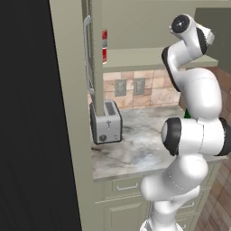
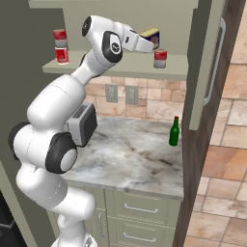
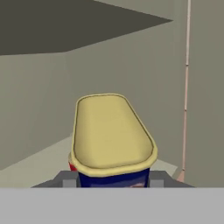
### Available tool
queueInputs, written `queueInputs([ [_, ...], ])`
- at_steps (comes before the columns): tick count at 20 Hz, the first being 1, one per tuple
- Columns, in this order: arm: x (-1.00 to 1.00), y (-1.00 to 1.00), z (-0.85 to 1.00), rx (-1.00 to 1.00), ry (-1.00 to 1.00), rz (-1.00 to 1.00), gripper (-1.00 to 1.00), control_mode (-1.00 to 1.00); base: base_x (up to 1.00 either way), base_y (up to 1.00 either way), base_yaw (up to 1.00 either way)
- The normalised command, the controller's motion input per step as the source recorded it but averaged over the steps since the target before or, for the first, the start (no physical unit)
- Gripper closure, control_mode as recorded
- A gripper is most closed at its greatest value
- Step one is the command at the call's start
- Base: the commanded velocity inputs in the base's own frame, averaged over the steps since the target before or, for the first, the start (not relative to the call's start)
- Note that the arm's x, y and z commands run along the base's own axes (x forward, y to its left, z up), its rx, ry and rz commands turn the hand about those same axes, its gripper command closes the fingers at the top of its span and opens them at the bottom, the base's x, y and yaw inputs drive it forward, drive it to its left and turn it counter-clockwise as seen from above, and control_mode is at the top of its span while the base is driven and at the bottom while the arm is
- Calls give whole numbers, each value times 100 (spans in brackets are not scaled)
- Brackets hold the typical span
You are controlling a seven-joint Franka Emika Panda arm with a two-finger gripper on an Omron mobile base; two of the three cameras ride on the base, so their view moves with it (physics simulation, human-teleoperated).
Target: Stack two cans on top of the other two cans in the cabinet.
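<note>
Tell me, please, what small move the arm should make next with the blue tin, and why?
Probably lower it a little. The claw is shut on the blue tin, held just above the grey-bodied can on the cabinet shelf. In the hand view a red edge peeks from beneath the tin, so it looks roughly lined up. The other pair is already stacked.

Marble counter (image 2: 130,159), tiled backsplash (image 2: 144,96), terracotta tile wall (image 2: 217,183), beige drawers (image 2: 140,212)

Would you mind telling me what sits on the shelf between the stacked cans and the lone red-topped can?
Nothing rests there: in the right base view the cabinet shelf is bare between the stacked cans and the lone can; just the arm crosses above it.
</note>
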Motion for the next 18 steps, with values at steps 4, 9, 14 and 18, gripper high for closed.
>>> queueInputs([
  [4,9,-12,0,0,4,0,100,-100,0,0,0],
  [9,14,-8,0,0,4,0,100,-100,0,0,0],
  [14,14,-4,0,0,7,0,100,-100,0,0,0],
  [18,16,-2,0,0,10,0,100,-100,0,0,0],
])
